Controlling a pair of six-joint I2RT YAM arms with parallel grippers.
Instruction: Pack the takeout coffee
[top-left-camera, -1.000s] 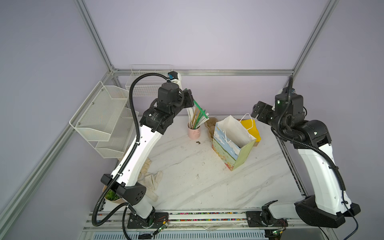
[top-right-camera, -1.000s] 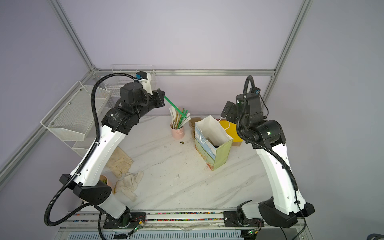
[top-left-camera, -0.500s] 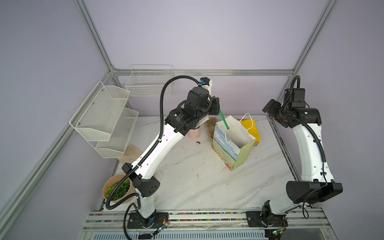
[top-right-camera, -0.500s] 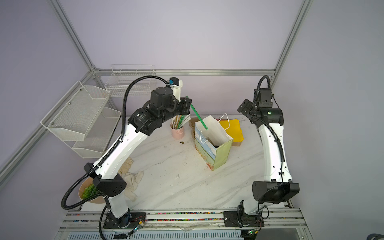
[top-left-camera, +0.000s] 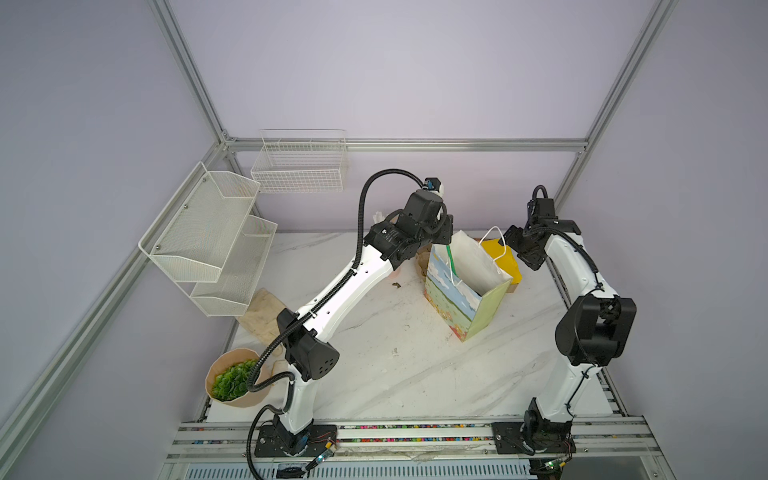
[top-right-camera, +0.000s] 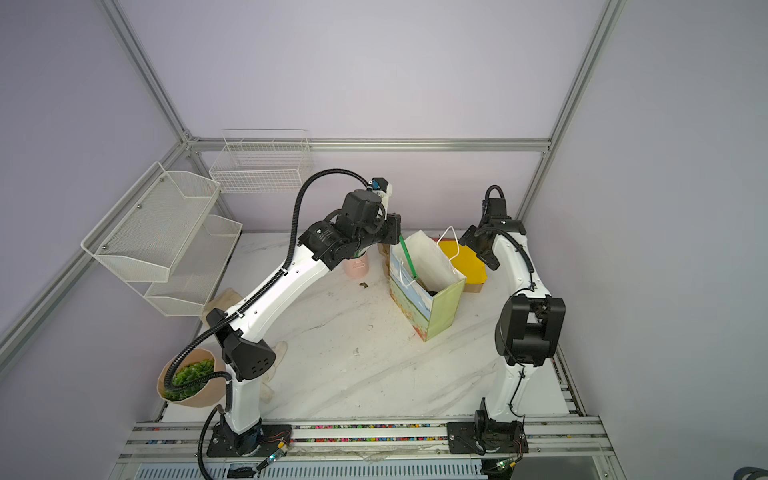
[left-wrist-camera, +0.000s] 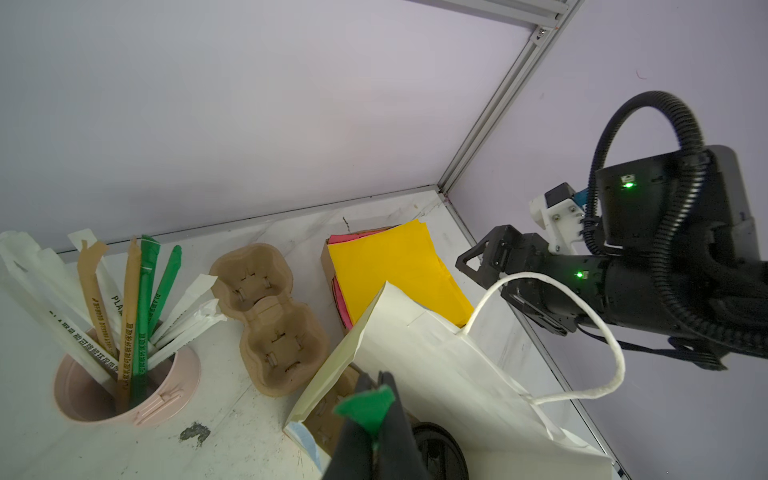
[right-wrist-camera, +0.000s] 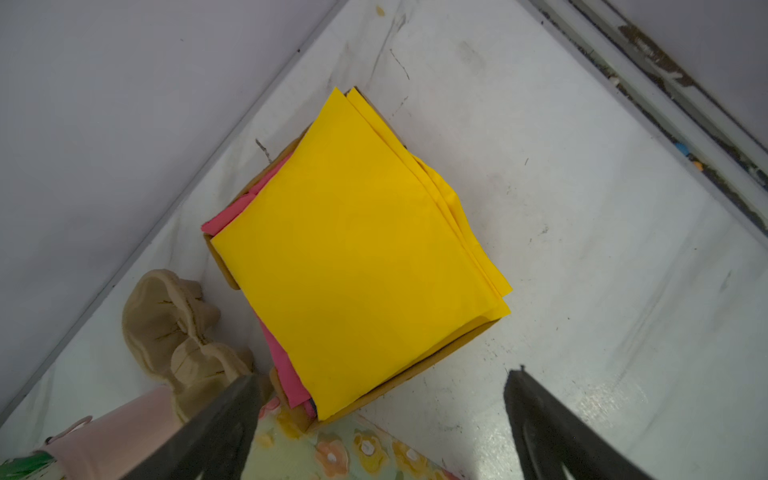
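We see the left gripper (left-wrist-camera: 372, 384) pinched shut on a green straw (left-wrist-camera: 365, 409), over the open mouth of the paper bag (left-wrist-camera: 436, 353). The takeout coffee (left-wrist-camera: 438, 442) sits inside that bag. Only its black lid shows, just beyond and below the closed fingertips, outside their grip. In a top view the straw (top-right-camera: 408, 259) slants down into the bag toward the dark lid; we cannot tell whether its tip touches. The right gripper (right-wrist-camera: 382, 415) has its jaws spread wide on nothing, above the yellow napkins (right-wrist-camera: 353, 249) beside the bag, apart from the coffee.
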